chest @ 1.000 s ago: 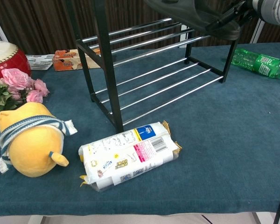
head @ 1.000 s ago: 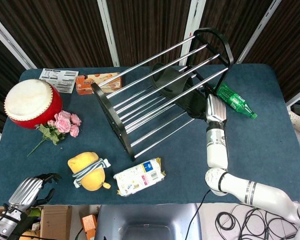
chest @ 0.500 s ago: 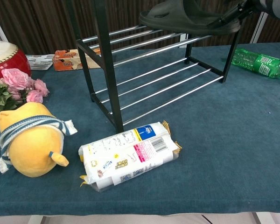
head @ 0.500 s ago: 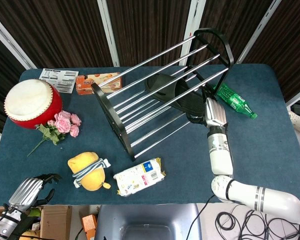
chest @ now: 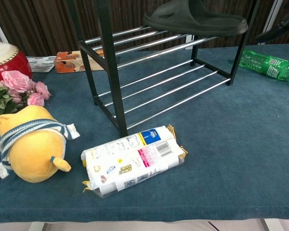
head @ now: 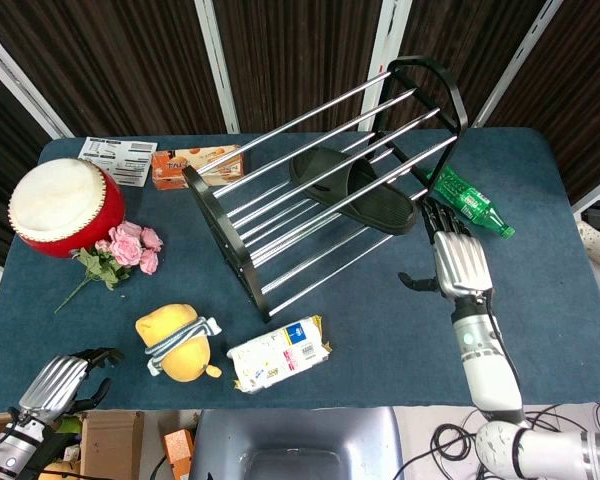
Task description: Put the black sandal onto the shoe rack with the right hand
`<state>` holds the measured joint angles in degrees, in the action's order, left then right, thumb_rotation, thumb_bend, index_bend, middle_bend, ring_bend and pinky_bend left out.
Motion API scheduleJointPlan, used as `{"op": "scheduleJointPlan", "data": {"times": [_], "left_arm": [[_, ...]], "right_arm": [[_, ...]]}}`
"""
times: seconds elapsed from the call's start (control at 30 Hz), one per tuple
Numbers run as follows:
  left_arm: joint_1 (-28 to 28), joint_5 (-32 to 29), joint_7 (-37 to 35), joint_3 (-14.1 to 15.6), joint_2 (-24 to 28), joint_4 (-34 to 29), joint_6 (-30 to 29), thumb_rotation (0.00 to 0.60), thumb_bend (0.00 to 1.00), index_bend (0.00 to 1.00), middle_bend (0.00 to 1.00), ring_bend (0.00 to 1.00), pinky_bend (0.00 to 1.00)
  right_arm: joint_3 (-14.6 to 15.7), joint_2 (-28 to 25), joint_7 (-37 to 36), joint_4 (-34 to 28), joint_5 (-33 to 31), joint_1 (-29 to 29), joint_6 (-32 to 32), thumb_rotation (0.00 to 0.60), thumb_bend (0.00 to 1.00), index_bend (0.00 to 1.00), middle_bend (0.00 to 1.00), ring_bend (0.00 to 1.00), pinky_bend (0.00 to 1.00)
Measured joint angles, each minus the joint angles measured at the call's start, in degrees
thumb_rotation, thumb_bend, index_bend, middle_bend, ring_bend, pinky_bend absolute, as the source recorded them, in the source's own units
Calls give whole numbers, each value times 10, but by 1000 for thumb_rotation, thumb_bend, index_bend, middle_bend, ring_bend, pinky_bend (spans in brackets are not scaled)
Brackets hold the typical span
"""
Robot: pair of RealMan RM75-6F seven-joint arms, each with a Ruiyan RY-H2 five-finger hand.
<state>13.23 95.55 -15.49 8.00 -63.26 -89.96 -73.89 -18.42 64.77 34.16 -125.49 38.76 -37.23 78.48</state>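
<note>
The black sandal [head: 352, 188] lies on the middle rails of the black-and-chrome shoe rack [head: 242, 245], toward its right end; the chest view shows the sandal [chest: 195, 19] resting flat on the middle bars of the shoe rack [chest: 106, 72]. My right hand [head: 456, 255] hangs open just right of the rack, clear of the sandal, fingers spread and holding nothing. In the chest view only dark fingertips [chest: 279, 30] show at the right edge. My left hand [head: 55, 385] sits low at the bottom left, off the table, fingers curled with nothing in them.
A green bottle [head: 472, 203] lies right of the rack, close to my right hand. A white snack packet [head: 279, 353] and a yellow plush toy [head: 177, 341] lie in front. Pink flowers [head: 123, 247], a red drum [head: 63, 206] and an orange box [head: 196, 165] stand at the left.
My right hand has let go of the sandal and drawn back right and toward the table's front edge. The sandal has settled on the middle rails. The left hand has not moved.
</note>
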Motion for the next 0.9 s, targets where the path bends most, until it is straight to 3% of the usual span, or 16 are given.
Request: {"op": "scheduleJointPlan", "data": {"times": [0.1,0.27,0.43,0.5,0.63,0.8,0.9], "left_arm": [[-2,-3,2,-2,0,0,-5,600,514,355,404,413,560],[-11,-15,18,-10,-2,1,-18,600,513,355,393,406,559],[-22,-34,50,-21,-7,-4,-33,600,513,333,336,360,553],[-25,-43,64,-24,-9,-8,-35,600,513,316,308,336,543],[-33,-57,102,-33,-16,-12,-43,600,513,261,227,249,441],[-41,-61,144,-47,-35,-4,-67,600,480,151,69,65,235],[-47,-53,164,-56,-51,16,-99,600,477,143,54,43,208]], "right_arm": [[42,-23,-9,-21,72,31,1,600,95,29,34,0,30],[133,-63,-61,-20,261,99,3,600,95,58,45,0,0],[238,-105,-184,37,463,179,12,600,96,73,46,0,0],[265,-115,-237,71,505,203,13,600,95,76,46,0,0],[294,-126,-329,144,525,237,5,600,95,76,46,0,0],[290,-116,-375,195,487,262,-4,600,95,83,46,0,0],[285,-112,-389,203,492,268,-4,600,95,88,46,0,0]]}}
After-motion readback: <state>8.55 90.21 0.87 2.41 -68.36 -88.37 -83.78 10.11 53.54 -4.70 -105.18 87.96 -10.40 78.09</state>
